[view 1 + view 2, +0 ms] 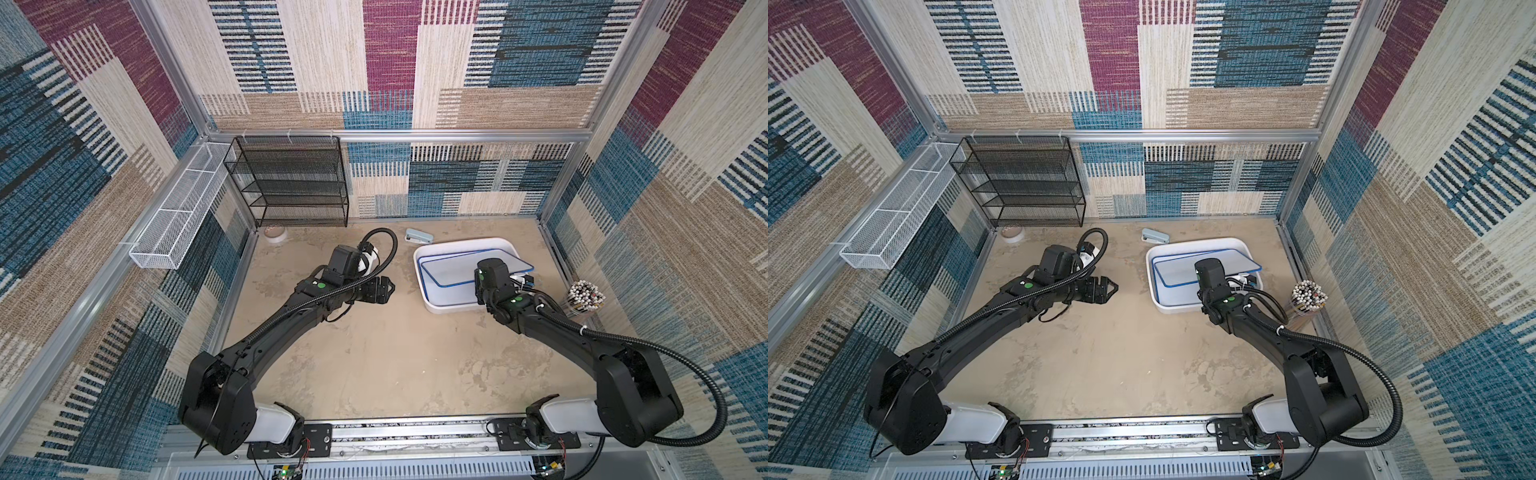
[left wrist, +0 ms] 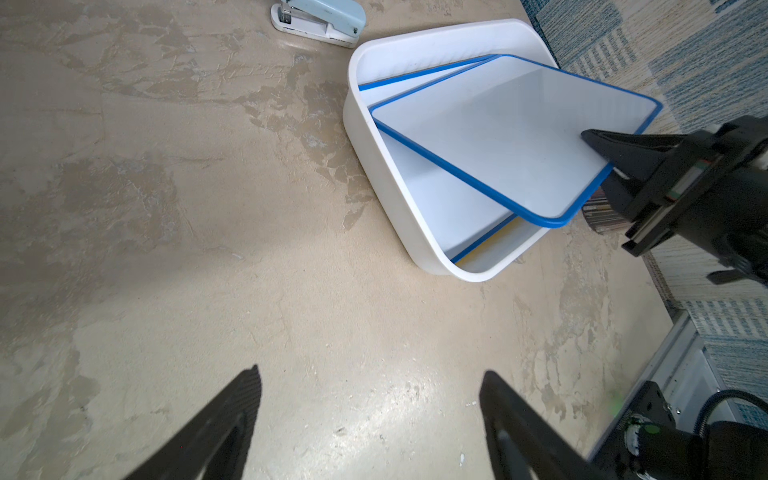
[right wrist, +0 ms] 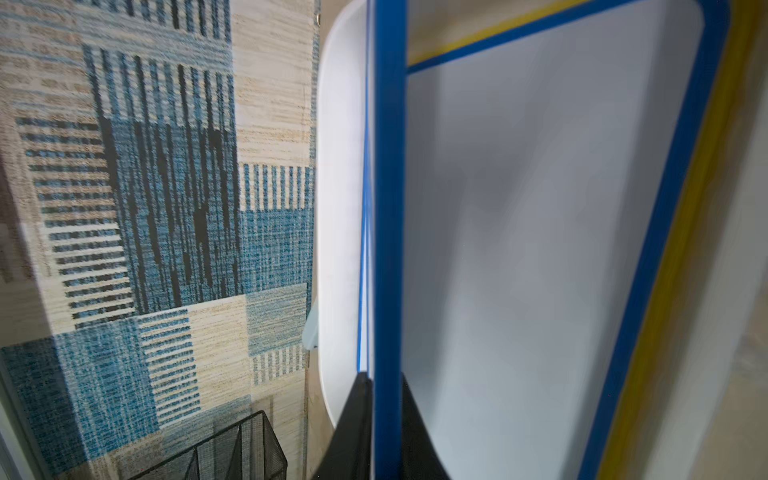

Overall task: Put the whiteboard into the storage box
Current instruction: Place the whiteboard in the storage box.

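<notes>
On the right side of the desk (image 1: 395,353), toward the back wall: the storage box (image 1: 453,308), white and shallow. Partly inside it, the whiteboard (image 2: 511,137) with a blue frame, tilted, the edge toward the desk middle down between the box walls, the opposite edge raised and reaching out over the rim on the side of the right wall. Under it, flat on the box bottom, a second board (image 2: 449,208) also with a blue frame, and below that a thin yellow edge (image 3: 679,257).

At the raised edge, the right end effector (image 2: 598,164) clamped on the whiteboard, one finger over the white surface and one beneath; in the right wrist view, black fingers (image 3: 351,422) tight on both sides of the blue frame.

Above bare desk near the middle, well apart from the box, the left end effector (image 2: 370,415) released, spread wide, holding nothing.

Just behind the box, a light blue stapler (image 1: 419,237). To the right of the box, near the wall, a cup full of pencils (image 1: 586,299). At the back left, a black mesh rack (image 1: 291,183) against the wall, a roll of tape (image 1: 275,233) on the desk in front of it, and a long white wire basket (image 1: 174,220) fixed along the left wall
</notes>
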`<state>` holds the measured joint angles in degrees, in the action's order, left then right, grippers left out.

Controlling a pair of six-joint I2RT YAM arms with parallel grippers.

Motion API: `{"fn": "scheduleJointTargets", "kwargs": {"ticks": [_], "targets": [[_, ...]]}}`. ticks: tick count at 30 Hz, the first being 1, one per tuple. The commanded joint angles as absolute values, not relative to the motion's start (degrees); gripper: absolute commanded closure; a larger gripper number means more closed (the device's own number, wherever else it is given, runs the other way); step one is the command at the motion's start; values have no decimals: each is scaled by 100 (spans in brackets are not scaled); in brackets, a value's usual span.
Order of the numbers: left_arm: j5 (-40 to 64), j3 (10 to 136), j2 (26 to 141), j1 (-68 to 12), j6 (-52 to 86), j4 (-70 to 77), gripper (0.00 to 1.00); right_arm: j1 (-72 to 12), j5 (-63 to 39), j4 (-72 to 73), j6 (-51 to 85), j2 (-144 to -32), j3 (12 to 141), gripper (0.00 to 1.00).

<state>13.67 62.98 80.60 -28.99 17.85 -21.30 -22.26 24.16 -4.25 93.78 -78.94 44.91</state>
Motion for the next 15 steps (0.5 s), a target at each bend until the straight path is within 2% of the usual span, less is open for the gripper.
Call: {"fn": "scheduleJointTargets", "kwargs": {"ticks": [1, 3, 5, 9, 15], "targets": [[1335, 6374, 8095, -2900, 1681, -2171, 15, -2224, 2175, -289, 9089, -7953, 4441, 77], [1345, 6396, 8121, -2898, 1687, -2197, 15, -2221, 2065, -324, 9018, -7970, 4393, 68], [1336, 6416, 8151, -2900, 1682, -2223, 15, -2215, 1939, -366, 8905, -7979, 4369, 53], [1336, 6438, 8175, -2899, 1683, -2249, 14, -2204, 1671, -556, 8615, -8097, 4479, 37], [1318, 6519, 8248, -2899, 1669, -2374, 14, -2110, 1143, -920, 7909, -8488, 4916, 9]]}}
